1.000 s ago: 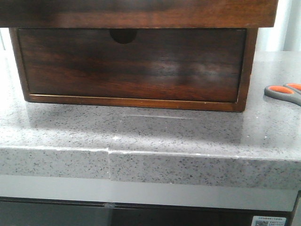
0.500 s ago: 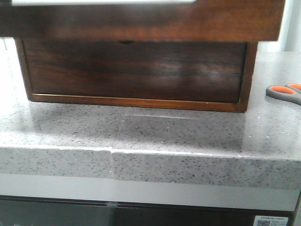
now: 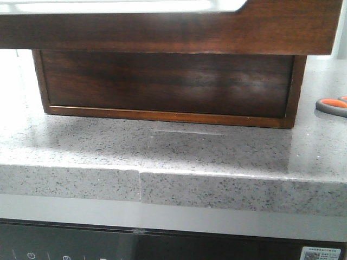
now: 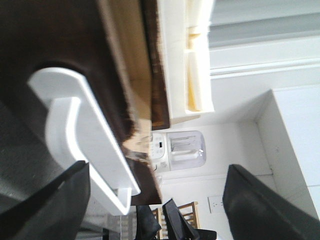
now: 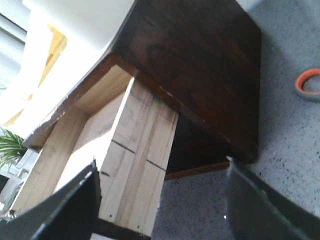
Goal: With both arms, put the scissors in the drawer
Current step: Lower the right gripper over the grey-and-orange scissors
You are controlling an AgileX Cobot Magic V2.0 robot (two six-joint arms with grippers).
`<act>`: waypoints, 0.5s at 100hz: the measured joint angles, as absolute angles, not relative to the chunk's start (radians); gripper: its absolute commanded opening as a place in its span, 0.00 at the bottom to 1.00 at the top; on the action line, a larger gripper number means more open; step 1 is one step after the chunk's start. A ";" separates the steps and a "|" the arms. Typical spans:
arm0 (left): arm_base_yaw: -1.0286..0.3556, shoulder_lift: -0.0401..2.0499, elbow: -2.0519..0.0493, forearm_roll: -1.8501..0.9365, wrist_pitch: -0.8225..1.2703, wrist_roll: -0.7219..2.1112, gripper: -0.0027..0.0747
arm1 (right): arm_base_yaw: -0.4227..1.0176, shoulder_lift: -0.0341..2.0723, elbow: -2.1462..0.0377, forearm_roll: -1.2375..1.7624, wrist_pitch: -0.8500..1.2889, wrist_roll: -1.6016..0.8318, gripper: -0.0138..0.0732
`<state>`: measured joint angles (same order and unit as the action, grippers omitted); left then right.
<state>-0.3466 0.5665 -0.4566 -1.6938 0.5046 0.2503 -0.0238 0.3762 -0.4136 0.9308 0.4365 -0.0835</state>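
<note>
Since 1.0 s ago the drawer (image 3: 179, 27) front sits lower and larger in the front view, its white handle now showing along the top edge; the notch of the lower front is covered, and the cabinet (image 3: 168, 86) and the scissors (image 3: 332, 106) sit further right in frame.

Left gripper (image 4: 155, 200): jaws spread wide, dark fingers (image 4: 260, 210) at either side of the wrist view, nothing between them. Just beyond them, a white plastic handle and the dark wood of the drawer, blurred. A white appliance (image 4: 177, 150) stands in the background.

Right gripper (image 5: 160, 200): jaws also spread wide, empty. Beyond them, the drawer's pale unfinished side (image 5: 125, 150) and the cabinet's dark side panel above it.

Scissors: on the grey speckled desk (image 3: 162, 151), to the right of the cabinet, well apart from both sets of jaws. Only the grey handles with orange lining show, at the front view's right edge; the blades are out of frame. The long axis appears to run roughly left to right, handles toward the cabinet. In the right wrist view one orange-lined loop (image 5: 307, 85) shows at the frame edge.
</note>
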 measured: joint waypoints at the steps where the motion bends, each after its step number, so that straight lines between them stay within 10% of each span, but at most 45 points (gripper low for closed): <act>1: -0.347 0.555 -0.457 -1.691 0.500 0.250 0.70 | -0.024 0.376 -0.414 0.931 0.434 -0.084 0.69; 50: -0.347 0.377 -0.497 -1.359 0.409 0.375 0.01 | -0.024 0.497 -0.473 0.871 0.330 -0.127 0.64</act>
